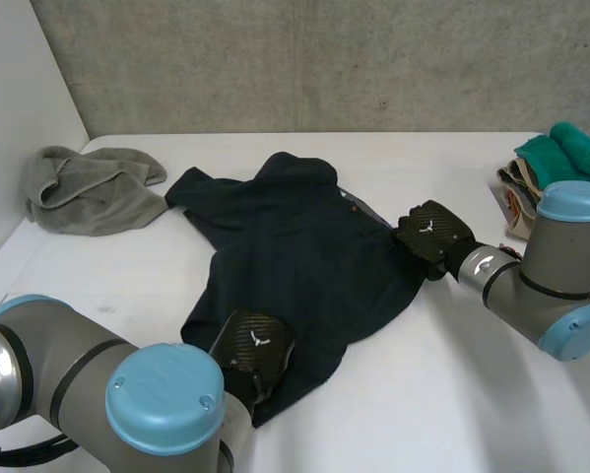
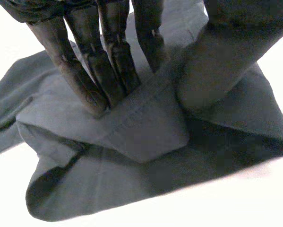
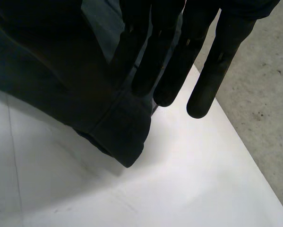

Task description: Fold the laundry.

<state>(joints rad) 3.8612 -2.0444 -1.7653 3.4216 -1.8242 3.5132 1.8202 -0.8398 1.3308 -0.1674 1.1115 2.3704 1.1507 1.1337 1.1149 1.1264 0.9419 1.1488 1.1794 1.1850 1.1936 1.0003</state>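
Observation:
A dark navy shirt (image 1: 295, 246) lies spread on the white table (image 1: 442, 394). My left hand (image 1: 253, 350) is at the shirt's near hem. In the left wrist view its straight fingers (image 2: 89, 71) and thumb (image 2: 212, 66) pinch a raised fold of the cloth (image 2: 146, 137) between them. My right hand (image 1: 432, 232) is at the shirt's right edge, by a sleeve. In the right wrist view its straight fingers (image 3: 202, 71) lie against the sleeve's hemmed edge (image 3: 113, 123), which is pressed to the thumb side, and two fingers reach past the cloth.
A crumpled grey towel (image 1: 88, 187) lies at the back left near the wall. A stack of folded cloths with a green one on top (image 1: 565, 163) stands at the right edge, just behind my right arm. Bare table lies in front of the shirt.

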